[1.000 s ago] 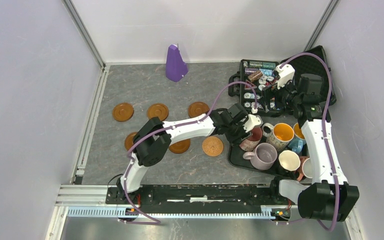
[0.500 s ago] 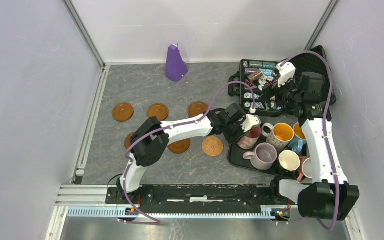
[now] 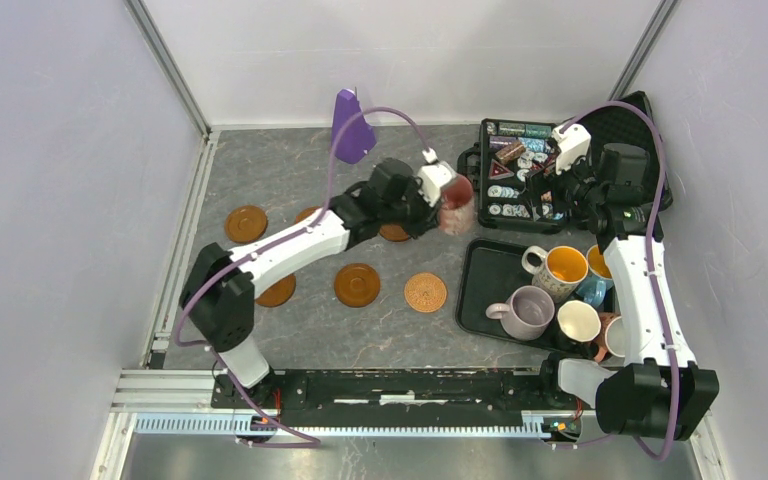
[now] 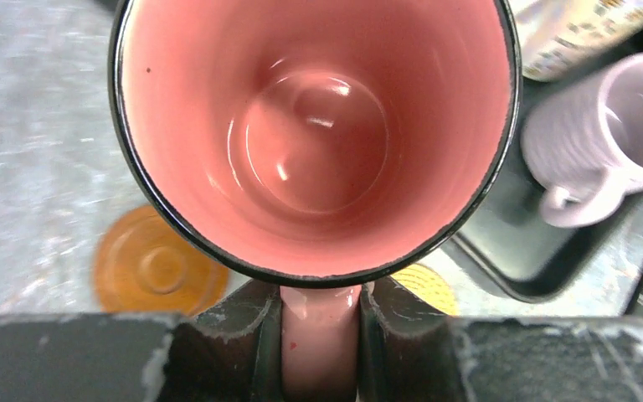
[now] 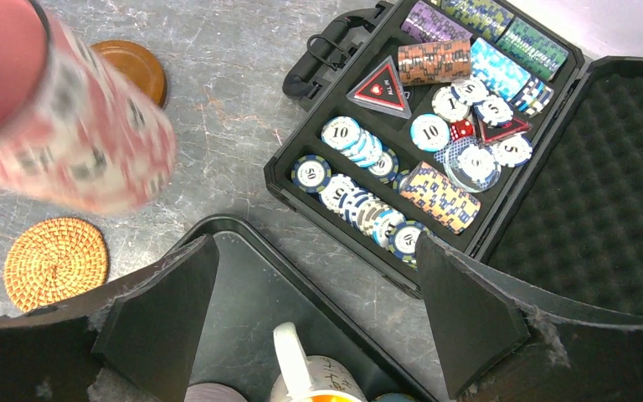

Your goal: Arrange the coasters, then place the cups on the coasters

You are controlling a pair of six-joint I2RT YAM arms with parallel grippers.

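Pink-lined mug with black rim, lilac ribbed mug, brown ringed coaster, woven orange coaster

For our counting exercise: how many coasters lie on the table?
6. Far row: far-left coaster, far-middle coaster and far-right coaster, both part hidden. Near row: near-left coaster, part hidden, near-middle coaster, woven coaster.

The left arm and right arm are white shells with chunky black joints. A lilac cable loops along each. The left claw and right claw have matt black fingers, scuffed pale at the edges, with a small white camera housing at each wrist.
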